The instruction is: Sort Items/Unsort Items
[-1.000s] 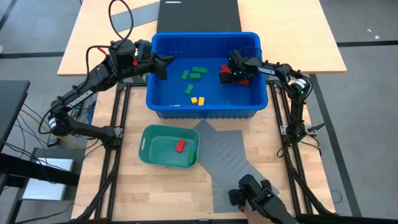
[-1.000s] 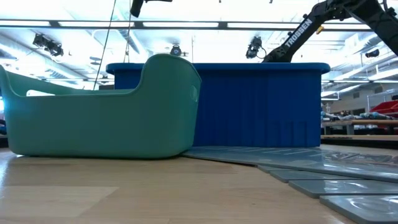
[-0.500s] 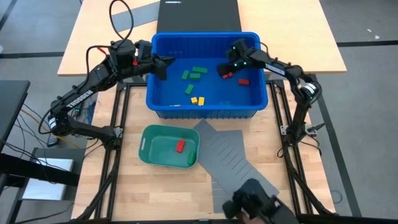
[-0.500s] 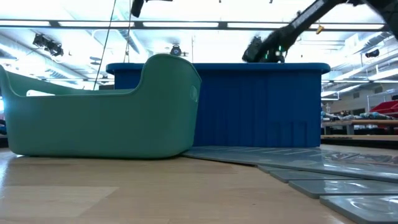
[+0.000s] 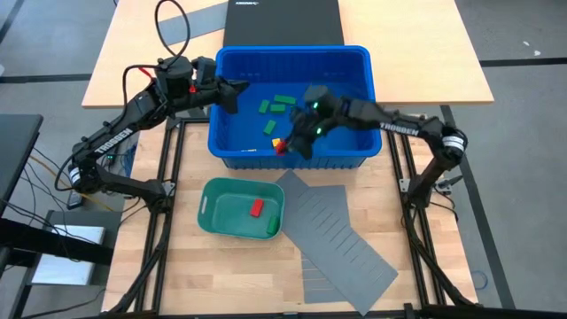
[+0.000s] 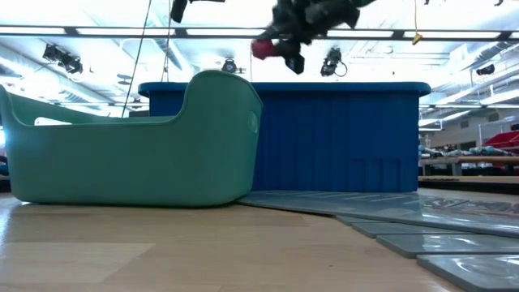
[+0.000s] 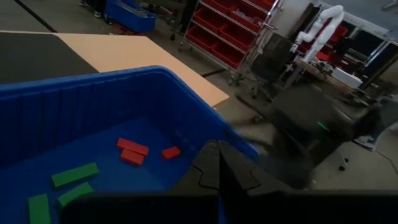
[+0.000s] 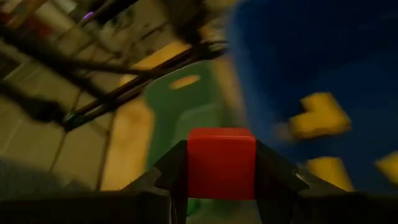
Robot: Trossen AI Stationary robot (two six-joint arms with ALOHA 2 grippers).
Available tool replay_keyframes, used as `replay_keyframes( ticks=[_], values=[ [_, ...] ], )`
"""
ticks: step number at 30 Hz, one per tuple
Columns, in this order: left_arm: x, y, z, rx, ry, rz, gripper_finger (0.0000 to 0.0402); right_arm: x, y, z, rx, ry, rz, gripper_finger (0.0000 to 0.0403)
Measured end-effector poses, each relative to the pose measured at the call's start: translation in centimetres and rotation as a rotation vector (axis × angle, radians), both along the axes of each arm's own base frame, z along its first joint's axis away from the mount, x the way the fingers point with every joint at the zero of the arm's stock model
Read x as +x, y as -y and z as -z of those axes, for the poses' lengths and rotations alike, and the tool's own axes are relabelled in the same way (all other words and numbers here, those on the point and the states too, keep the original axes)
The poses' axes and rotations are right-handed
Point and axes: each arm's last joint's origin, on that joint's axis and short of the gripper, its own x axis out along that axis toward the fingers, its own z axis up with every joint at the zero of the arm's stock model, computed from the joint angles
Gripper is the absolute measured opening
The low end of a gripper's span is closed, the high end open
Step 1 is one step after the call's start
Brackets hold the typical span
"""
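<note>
The right tool [image 5: 292, 142] was clenched on a red block [image 8: 221, 163]. It hung above the front part of the big blue bin [image 5: 354, 58], close to the bin's front wall. From table height, the block [image 6: 263, 49] showed as a red bit high over the bin's top edge. The tool's two dark fingers [image 8: 171, 168] squeezed the block from both sides.

The left tool [image 5: 232, 93] waited at the bin's left wall, up near the rim. Its fingers were shut tight with nothing between them.

Inside the bin lay more blocks. Some green blocks [image 5: 277, 105] sat near the middle of the bin floor. A yellow block [image 5: 275, 142] lay by the front wall, just beside the right tool. More red blocks [image 7: 133, 151] lay farther along the bin floor.

A teal tray [image 5: 211, 193] stood on the surface in front of the bin. One red block [image 5: 257, 207] lay in it. A flat grey sheet [image 5: 341, 244] lay just beside the tray.
</note>
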Motion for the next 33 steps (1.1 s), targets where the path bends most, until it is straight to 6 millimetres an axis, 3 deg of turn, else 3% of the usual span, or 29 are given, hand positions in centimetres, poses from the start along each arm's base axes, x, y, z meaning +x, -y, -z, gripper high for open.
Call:
replay_keyframes(
  ticks=[6, 13, 19, 22, 25, 28, 33],
  values=[
    [0.0, 0.0, 0.0, 0.028, -0.016, -0.006, 0.0001, 3.3, -4.8, 1.8, 0.046, -0.018, -0.106, 0.0128],
    [0.0, 0.0, 0.0, 0.077, -0.043, 0.023, 0.0001, 6.1, -7.0, 4.7, 0.160, -0.071, -0.123, 0.0130],
    [0.1, 0.1, 0.0, 0.084, -0.043, 0.069, 0.0001, 6.4, -7.2, 5.5, 0.197, -0.114, -0.088, 0.0251],
    [0.1, 0.1, 0.0, 0.080, -0.041, 0.068, 0.0001, 6.4, -7.2, 5.5, 0.186, -0.119, -0.078, 0.0269],
    [0.1, 0.1, 0.0, 0.061, -0.031, 0.065, 0.0001, 6.3, -7.2, 5.5, 0.178, -0.120, -0.081, 0.0252],
    [0.1, 0.1, 0.0, 0.058, -0.030, 0.063, 0.0001, 6.3, -7.4, 5.6, 0.150, -0.125, -0.087, 0.0205],
    [0.1, 0.1, 0.0, 0.058, -0.029, 0.062, 0.0001, 6.4, -8.2, 5.7, 0.093, -0.138, -0.068, 0.0052]
  ],
)
